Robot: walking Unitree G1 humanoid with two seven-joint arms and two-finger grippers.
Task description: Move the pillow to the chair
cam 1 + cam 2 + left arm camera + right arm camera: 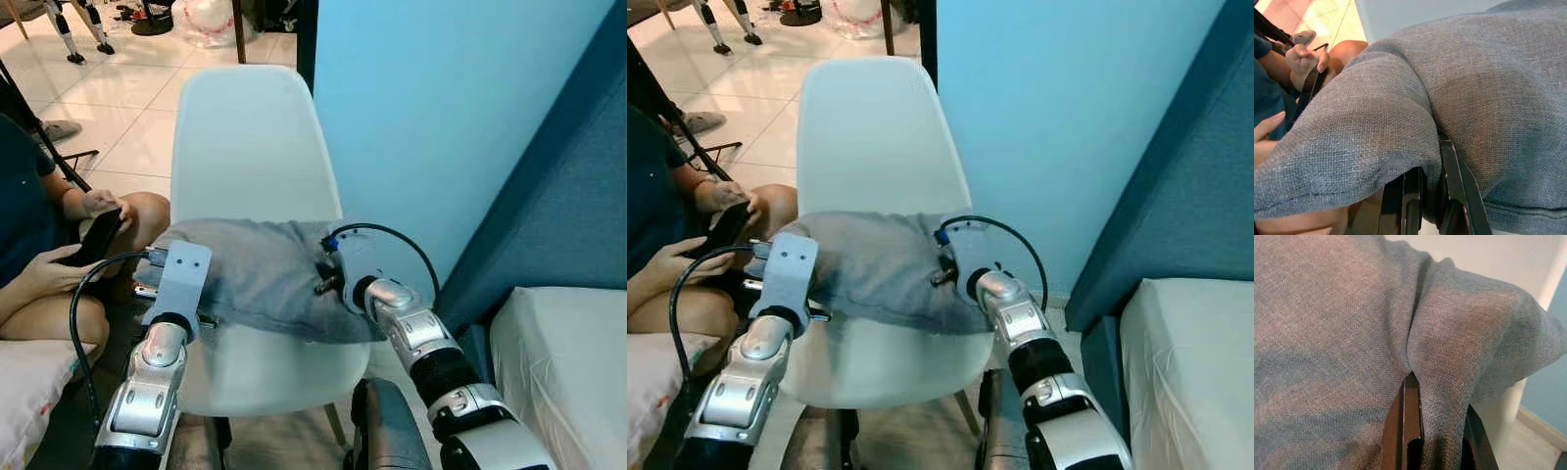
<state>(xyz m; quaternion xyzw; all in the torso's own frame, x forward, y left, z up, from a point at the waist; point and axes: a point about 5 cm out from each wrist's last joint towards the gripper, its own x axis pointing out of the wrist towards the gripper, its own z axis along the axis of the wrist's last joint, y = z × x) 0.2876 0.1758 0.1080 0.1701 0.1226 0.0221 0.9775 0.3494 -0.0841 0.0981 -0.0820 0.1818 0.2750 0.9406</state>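
Both silver arms are reaching forward, wrists level over the seat. The left gripper (1432,200) is pinching a fold at the left end of the grey pillow (260,274), and the right gripper (1432,431) is nipping a fold at its right end. The pillow is stretching between them over the white chair (245,127). A seated person (29,225) is holding a phone (93,238) at far left.

You have open room on the front part of the white chair (284,377) seat, just below the grey pillow (260,274). The tall chair back stands behind the pillow. The blue wall (441,117) is close on the right. A person's knee (147,211) and hand (98,204) with a phone sit close on the left. The white bed (563,362) is near on the right.
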